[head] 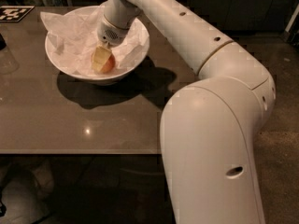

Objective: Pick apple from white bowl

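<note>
The white bowl [135, 55] stands on the dark table at the back left, lined with crumpled white tissue paper [70, 36]. The orange-red apple [110, 65] lies low in the bowl, right of its middle. My gripper [103, 59] reaches down into the bowl from the white arm. Its yellowish fingers [99, 58] sit against the apple and cover its left side. The gripper looks shut on the apple, which still rests in the bowl. The far side of the apple is hidden.
The brown table [70, 125] runs to a front edge near the middle of the view. My large white arm [215, 125] fills the right side. A black-and-white marker tag [14, 13] lies at the table's far left corner.
</note>
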Robot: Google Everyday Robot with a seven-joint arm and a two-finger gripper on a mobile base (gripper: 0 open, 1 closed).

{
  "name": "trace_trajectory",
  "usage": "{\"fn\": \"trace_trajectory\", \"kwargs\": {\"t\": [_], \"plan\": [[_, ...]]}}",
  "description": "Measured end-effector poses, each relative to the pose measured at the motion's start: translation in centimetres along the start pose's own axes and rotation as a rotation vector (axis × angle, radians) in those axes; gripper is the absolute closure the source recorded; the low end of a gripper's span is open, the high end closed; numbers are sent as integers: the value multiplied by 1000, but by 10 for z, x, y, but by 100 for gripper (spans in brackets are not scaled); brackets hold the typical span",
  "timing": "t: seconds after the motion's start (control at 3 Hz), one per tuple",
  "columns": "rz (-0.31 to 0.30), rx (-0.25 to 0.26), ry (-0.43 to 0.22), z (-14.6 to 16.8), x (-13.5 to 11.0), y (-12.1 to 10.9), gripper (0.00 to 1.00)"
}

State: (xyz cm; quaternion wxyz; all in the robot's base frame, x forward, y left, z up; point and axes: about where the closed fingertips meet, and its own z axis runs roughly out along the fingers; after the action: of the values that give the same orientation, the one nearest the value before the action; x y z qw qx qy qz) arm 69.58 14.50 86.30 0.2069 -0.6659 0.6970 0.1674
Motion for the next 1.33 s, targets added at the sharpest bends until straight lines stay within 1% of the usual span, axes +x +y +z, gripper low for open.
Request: {"fn": "trace_trajectory", "kwargs": {"t": [0.33, 0.67, 1.0, 1.33], "plan": [[-54, 27, -6, -16, -23, -5, 100], [-93, 35, -7, -28, -42, -9, 100], [-115, 42, -7, -57, -55, -3, 100], [-139, 66, -3, -88, -67, 4, 100]]}}
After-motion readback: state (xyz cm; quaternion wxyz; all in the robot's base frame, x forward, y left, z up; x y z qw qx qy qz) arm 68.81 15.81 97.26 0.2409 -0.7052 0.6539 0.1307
